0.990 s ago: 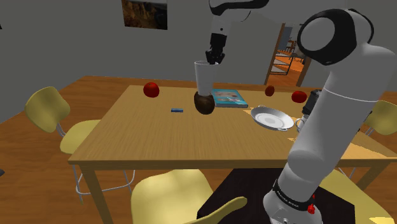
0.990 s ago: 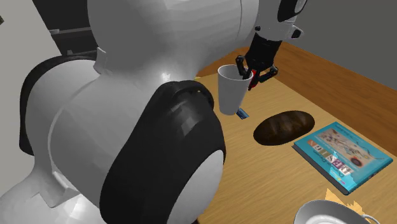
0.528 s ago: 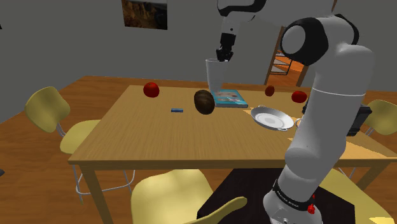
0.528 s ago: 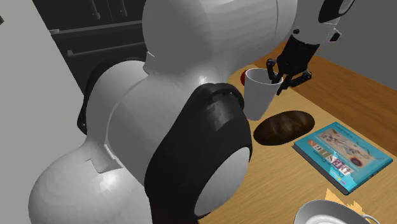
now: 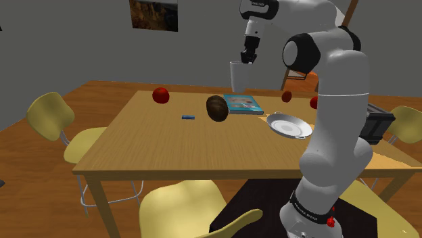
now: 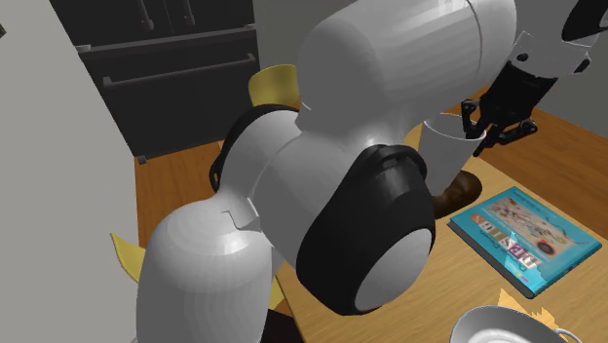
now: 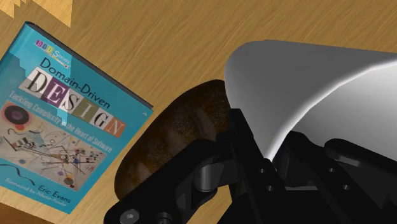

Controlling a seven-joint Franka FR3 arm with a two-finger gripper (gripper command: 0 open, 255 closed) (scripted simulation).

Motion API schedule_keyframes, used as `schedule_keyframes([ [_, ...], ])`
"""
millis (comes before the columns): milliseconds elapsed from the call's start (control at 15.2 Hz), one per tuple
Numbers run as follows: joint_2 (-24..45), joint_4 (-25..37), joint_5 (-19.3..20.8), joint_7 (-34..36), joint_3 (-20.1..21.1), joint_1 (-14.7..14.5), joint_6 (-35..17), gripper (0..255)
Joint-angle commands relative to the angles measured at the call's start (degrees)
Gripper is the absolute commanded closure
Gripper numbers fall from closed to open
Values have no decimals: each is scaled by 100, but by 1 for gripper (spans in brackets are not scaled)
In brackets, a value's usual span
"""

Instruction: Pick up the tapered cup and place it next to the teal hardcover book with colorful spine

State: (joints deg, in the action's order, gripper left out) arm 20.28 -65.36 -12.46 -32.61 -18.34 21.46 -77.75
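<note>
Holding anything, is it, that black gripper (image 5: pixel 248 54) up there? — Visitor

Yes. Its two fingers are closed on the rim of the tapered cup (image 5: pixel 239 76), one inside the mouth and one outside, with the wall pinched between them. — Onlooker

Where does the cup sit against the hand? — Visitor

It hangs straight below the gripper (image 6: pixel 497 122), upright, with the wide mouth up and the narrow base down. From the hand's own camera the pale cup (image 7: pixel 305 83) bulges out just past the gripper (image 7: pixel 267 172). — Onlooker

How would it handle, do you think? — Visitor

It is drawn plain white, so I cannot name the material. I would guess it is stiff, light and smooth. The taper could let it slip down out of a grip around the body, so the rim seems the sound place to hold. It may chip if it is set down hard. — Onlooker

And beneath it? — Visitor

The cup (image 6: pixel 446 146) is in the air, clear of the wooden table (image 5: pixel 169 145). Under it lies a dark brown oval lump (image 5: pixel 216 107), perhaps a loaf. Just beside that is the teal book (image 5: pixel 242 104), lying flat with its cover up. Farther along stands a white dish (image 5: pixel 289 125). — Onlooker
</note>
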Motion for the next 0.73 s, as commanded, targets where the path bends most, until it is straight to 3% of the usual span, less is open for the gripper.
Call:
schedule_keyframes([
  [0,48,-64,-8,-67,-9,31,-107,255],
  [660,-215,-1231,80,-140,-4,-109,-1014,255],
])
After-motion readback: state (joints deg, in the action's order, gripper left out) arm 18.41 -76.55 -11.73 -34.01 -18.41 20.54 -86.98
